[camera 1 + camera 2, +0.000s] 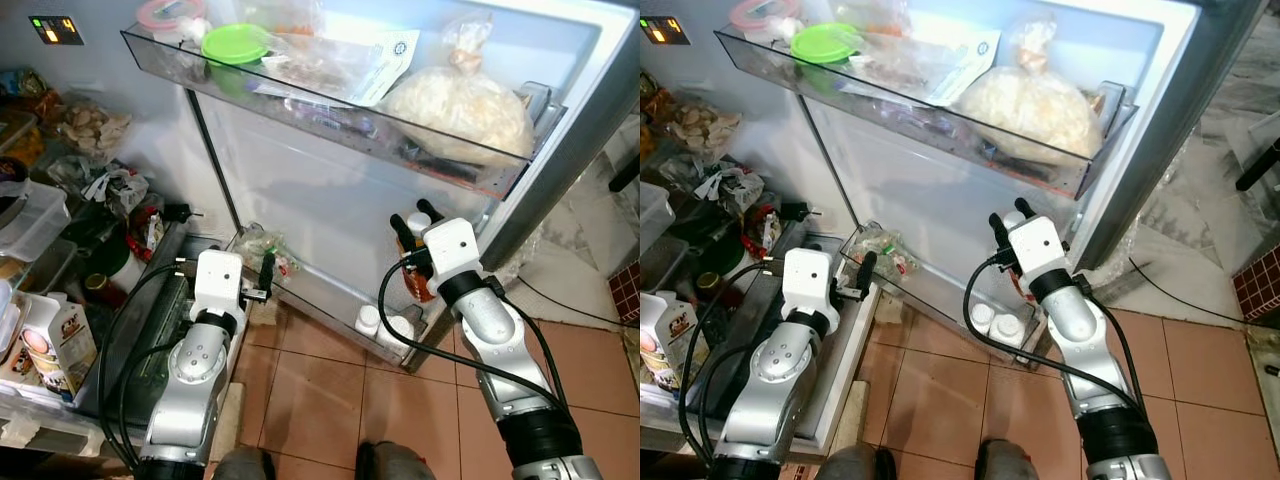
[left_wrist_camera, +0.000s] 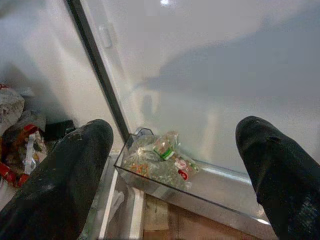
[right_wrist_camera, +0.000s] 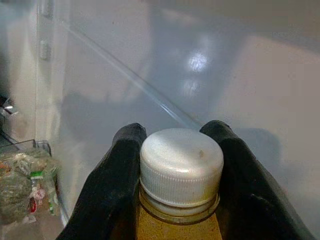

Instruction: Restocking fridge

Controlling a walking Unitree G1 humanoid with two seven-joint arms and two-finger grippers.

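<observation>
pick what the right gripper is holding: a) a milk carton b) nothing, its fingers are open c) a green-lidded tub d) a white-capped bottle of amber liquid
d: in the right wrist view the right gripper has its two black fingers pressed against either side of the white-capped bottle, with amber liquid showing below the cap, held up in front of the open fridge door.

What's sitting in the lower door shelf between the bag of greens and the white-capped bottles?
Nothing: in the left eye view the lower door shelf is bare between the bag of greens and the white-capped bottles.
</observation>
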